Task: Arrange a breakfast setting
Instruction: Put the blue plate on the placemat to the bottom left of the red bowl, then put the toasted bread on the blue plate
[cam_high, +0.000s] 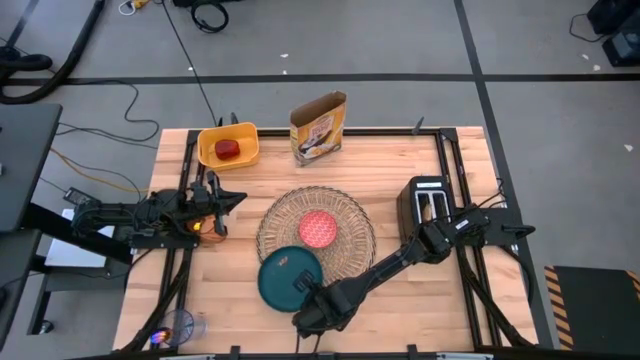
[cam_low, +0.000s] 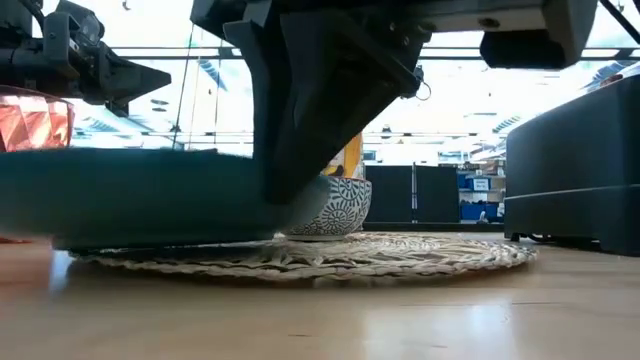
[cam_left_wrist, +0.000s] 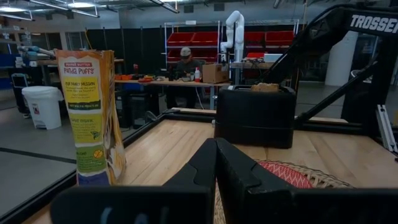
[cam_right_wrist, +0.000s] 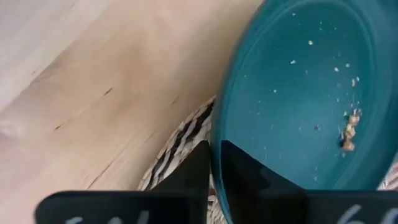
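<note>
The round woven placemat lies mid-table with the red bowl on it. The teal plate, holding only crumbs, overlaps the mat's near left edge. My right gripper is shut on the plate's near rim. My left gripper is shut and empty above the table's left side, and the translucent orange cup stands just beside it. The red apple lies in the yellow bin at the far left. I see no spoon. My right gripper pinches the plate's rim at its near edge, one finger on the inner face and one on the outside. The fingers slant down from the table's near right. The plate sits about level and low over the mat; whether it is lifted clear I cannot tell.
The black toaster, with toast in its slots, stands right of the mat. A cereal box stands at the far edge beside the bin. A bluish object sits at the near left corner. Bare wood shows near right.
</note>
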